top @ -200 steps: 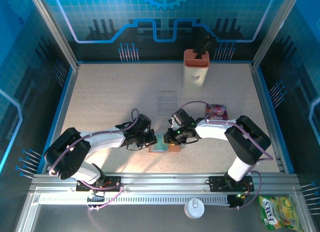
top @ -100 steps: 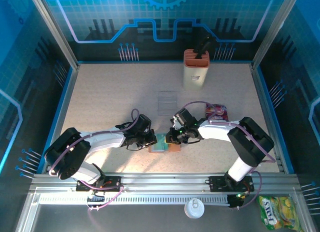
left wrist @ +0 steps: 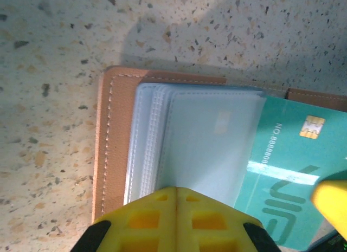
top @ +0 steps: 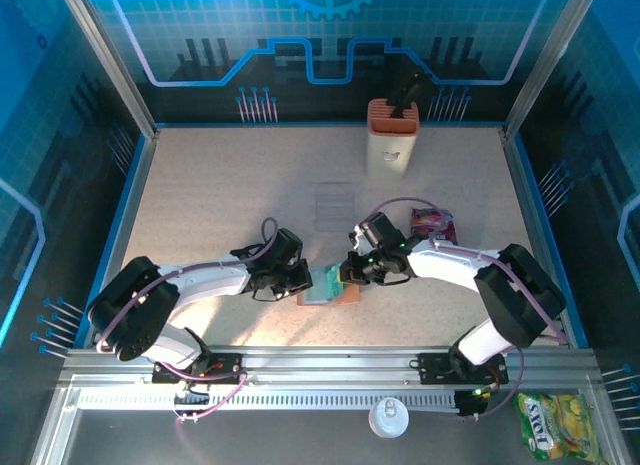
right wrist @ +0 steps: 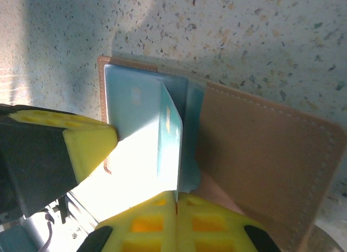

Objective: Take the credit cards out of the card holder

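Observation:
The brown card holder point(top: 347, 296) lies open on the table between both arms. In the left wrist view its leather edge point(left wrist: 111, 143) frames pale clear sleeves, and my left gripper point(left wrist: 177, 189) is shut with its tip pressed down on them. A teal credit card point(left wrist: 287, 170) with a gold chip sticks out of the sleeves to the right. In the right wrist view my right gripper point(right wrist: 176, 195) is shut on the near edge of this credit card point(right wrist: 169, 138), which stands tilted up from the card holder point(right wrist: 260, 154). From above, the credit card point(top: 328, 281) sits between the left gripper point(top: 300, 279) and the right gripper point(top: 350, 275).
A tall orange-and-cream box point(top: 392, 140) stands at the back. A purple-red snack packet point(top: 432, 223) lies just behind the right arm, and a clear flat sheet point(top: 335, 202) lies mid-table. A white lid point(top: 388, 417) and a yellow-green packet point(top: 548, 423) lie beyond the front rail.
The right gripper has closed on the teal card and shifted right, drawing the card partly out of the sleeve. The left gripper has stayed pressed on the holder.

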